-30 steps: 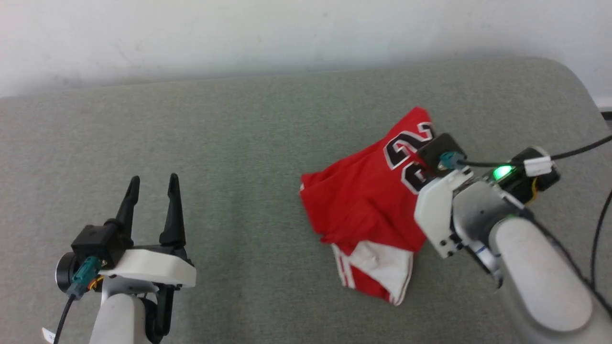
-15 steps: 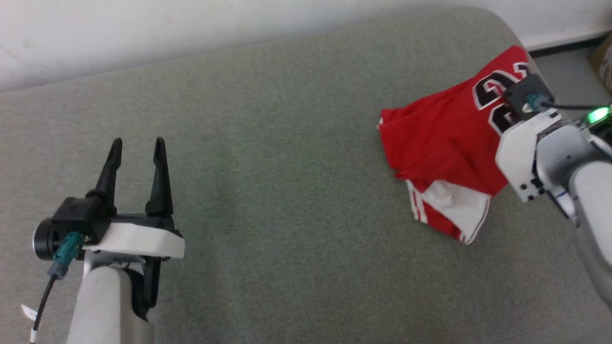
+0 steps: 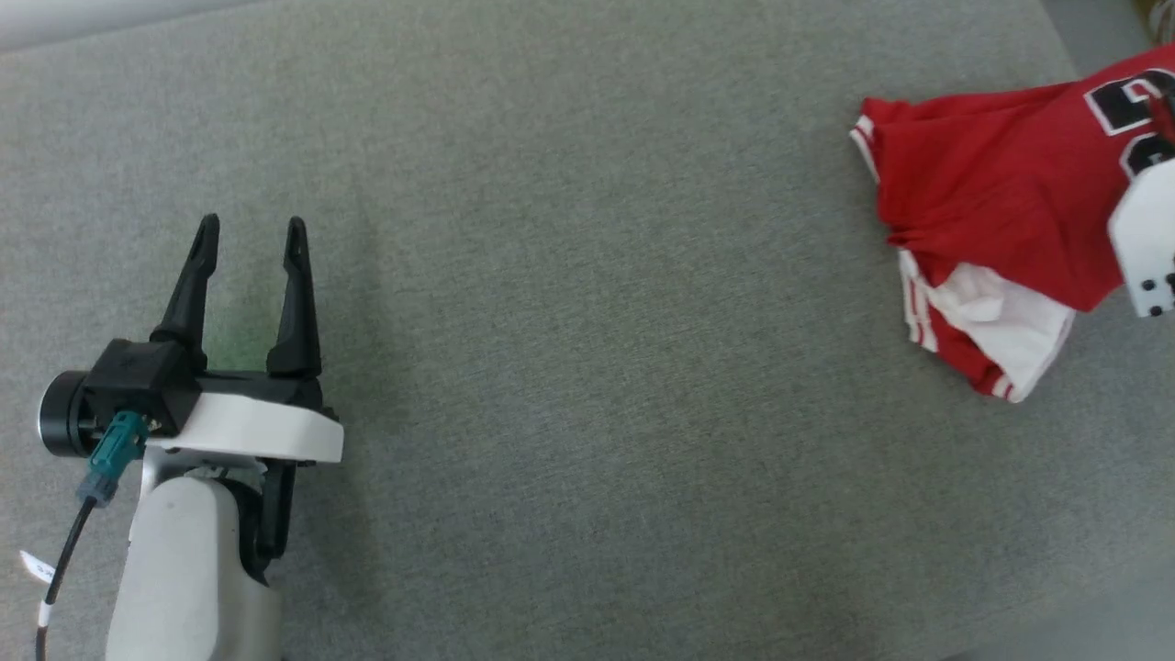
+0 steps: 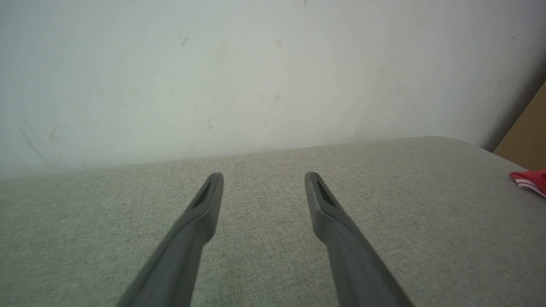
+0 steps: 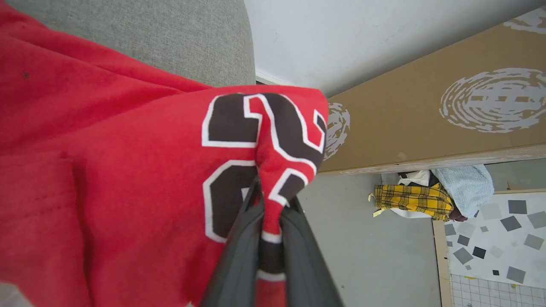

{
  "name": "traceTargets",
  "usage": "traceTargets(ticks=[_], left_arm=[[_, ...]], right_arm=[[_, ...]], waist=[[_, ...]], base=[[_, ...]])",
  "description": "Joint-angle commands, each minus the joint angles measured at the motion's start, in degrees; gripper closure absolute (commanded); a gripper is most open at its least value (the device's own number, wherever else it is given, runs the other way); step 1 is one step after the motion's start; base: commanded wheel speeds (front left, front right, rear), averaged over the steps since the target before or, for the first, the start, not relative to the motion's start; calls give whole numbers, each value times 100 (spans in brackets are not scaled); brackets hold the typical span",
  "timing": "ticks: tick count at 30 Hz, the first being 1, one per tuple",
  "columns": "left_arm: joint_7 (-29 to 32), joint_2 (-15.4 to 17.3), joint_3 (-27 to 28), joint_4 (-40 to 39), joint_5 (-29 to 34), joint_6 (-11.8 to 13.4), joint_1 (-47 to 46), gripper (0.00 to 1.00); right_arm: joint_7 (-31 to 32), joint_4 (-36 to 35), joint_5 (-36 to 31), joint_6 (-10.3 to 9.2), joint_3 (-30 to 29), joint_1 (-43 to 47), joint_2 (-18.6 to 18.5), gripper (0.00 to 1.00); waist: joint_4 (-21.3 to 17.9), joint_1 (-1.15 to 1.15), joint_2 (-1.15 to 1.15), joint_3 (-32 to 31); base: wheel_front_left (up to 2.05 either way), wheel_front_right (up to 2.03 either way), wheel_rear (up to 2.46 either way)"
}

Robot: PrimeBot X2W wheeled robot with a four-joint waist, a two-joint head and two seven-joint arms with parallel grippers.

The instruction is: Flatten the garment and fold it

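The garment (image 3: 991, 197), a crumpled red jersey T-shirt with a white sleeve and striped trim, lies at the right edge of the head view. In the right wrist view my right gripper (image 5: 273, 204) is shut on a fold of the garment (image 5: 106, 149), pinching the black, white-outlined number print. That arm's white wrist housing (image 3: 1147, 248) shows over the shirt. My left gripper (image 3: 252, 227) stands open at the lower left, far from the shirt, with nothing between its fingers. The left gripper (image 4: 264, 177) hovers over bare cushion, and a red corner of the garment (image 4: 531, 179) shows at far right.
The shirt rests on a grey upholstered surface (image 3: 587, 321) whose rounded far right corner (image 5: 230, 51) lies beside the pinched fold. Beyond it are a white wall (image 4: 256, 64), a brown cardboard box (image 5: 426, 106), and a pile of clothes (image 5: 426, 196) on the floor.
The head camera has swung down and right. My right gripper has dragged the garment to the right, toward the surface's far right corner. The left gripper has stayed open but has moved.
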Motion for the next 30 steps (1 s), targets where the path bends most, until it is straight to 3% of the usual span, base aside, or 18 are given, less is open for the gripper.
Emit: traceTargets(ticks=[1, 6, 7, 9, 10, 15, 20, 30], left_arm=[[-2, 50, -1, 16, 6, 21, -71, 0], [-6, 60, -28, 28, -7, 49, -28, 0], [-7, 58, -30, 42, -16, 54, -15, 0], [-10, 50, -43, 94, -31, 59, 14, 0], [-12, 39, -50, 126, -40, 63, 36, 0], [-24, -90, -138, 303, -101, 81, 182, 0], [-31, -211, -235, 521, -176, 102, 371, 0], [-35, -368, -407, 779, -298, 200, 600, 0]], right_arm=[[-77, 68, -124, -13, -107, -99, 50, 100], [-270, 365, -492, -13, -601, -120, 176, 100], [-314, 396, -551, -13, -699, -117, 217, 95], [-437, 447, -649, -13, -854, -103, 272, 20], [-483, 476, -700, -13, -930, -83, 287, 0], [-801, 489, -738, -13, -1257, 126, 344, 0], [-1304, 253, -319, -13, -1452, 503, 436, 0], [-1922, -1454, 628, -13, -1826, 1936, 1035, 0]], waist=[[103, -1, 0, 75], [240, -1, 0, 25], [259, -1, 0, -5], [300, -1, 0, -93], [322, -1, 0, -158], [505, -1, 0, -626], [767, -1, 0, -1182], [1291, -1, 0, -1901]], base=[[0, 0, 0], [0, 0, 0], [0, 0, 0], [0, 0, 0], [0, 0, 0], [0, 0, 0], [0, 0, 0], [0, 0, 0]])
